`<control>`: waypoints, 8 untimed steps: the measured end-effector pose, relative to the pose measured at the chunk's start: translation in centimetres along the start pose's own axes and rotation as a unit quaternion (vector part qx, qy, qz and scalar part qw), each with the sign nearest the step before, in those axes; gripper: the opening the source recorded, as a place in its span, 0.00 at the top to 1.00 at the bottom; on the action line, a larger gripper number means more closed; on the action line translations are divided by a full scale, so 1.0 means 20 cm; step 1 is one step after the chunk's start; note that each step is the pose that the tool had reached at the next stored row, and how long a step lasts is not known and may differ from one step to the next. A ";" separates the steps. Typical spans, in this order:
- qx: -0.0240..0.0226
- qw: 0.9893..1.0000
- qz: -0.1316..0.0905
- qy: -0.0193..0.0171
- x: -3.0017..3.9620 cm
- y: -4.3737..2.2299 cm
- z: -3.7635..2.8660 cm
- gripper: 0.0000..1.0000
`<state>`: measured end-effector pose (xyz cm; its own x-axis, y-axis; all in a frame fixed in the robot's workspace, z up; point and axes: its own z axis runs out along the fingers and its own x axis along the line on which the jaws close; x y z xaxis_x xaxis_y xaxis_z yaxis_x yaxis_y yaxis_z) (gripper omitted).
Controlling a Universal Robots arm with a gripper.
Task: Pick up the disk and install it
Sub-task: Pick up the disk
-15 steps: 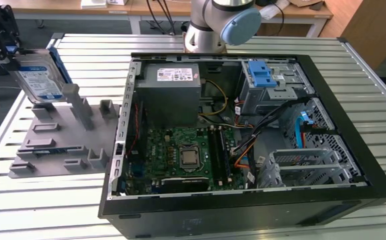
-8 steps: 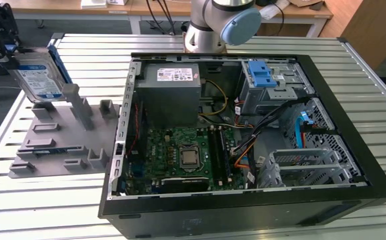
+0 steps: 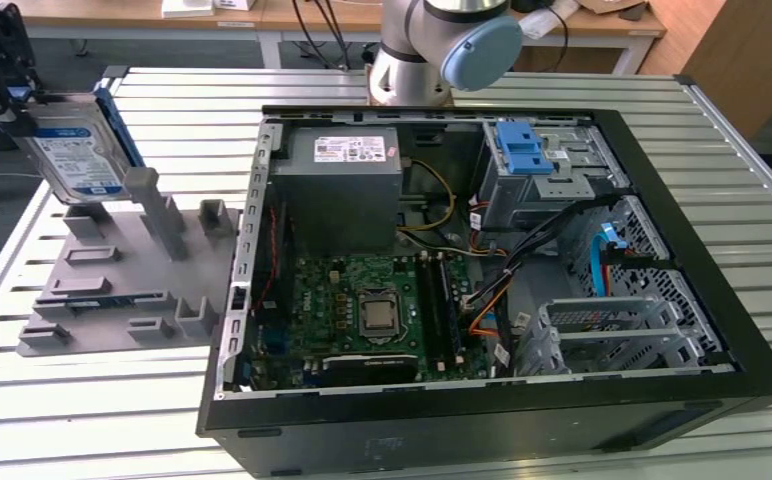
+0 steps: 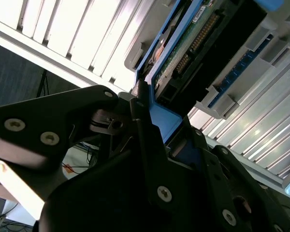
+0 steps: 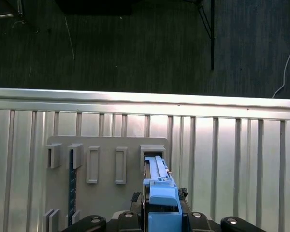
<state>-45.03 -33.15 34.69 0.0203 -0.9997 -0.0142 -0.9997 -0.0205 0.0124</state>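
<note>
The gripper (image 3: 15, 100) is clamped on the blue carrier edge of the disk (image 3: 77, 155). The disk stands on its narrow edge over the far end of the grey holder plate (image 3: 106, 290), at the exterior view's left, well apart from the open computer case (image 3: 493, 425). Standing upright probably suits the holder's slot and lets the fingers pinch the thin bracket; whether the disk is clear of the slot cannot be told. The arm (image 3: 440, 40) reaches in at the exterior view's far left, its wrist sighting along the disk's edge onto the plate.
</note>
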 end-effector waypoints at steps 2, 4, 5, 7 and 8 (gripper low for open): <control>0.000 1.000 0.000 0.000 0.000 0.000 -0.003 0.64; 0.000 1.000 0.000 0.000 0.000 0.000 -0.007 0.64; 0.000 1.000 0.000 0.000 0.000 0.000 -0.009 0.64; 0.000 1.000 0.000 0.000 0.000 0.000 -0.013 0.64; 0.000 1.000 0.000 0.000 0.000 0.000 -0.015 0.64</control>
<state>-45.03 -33.15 34.99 0.0203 -0.9997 -0.0142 -0.9997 -0.0205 0.0125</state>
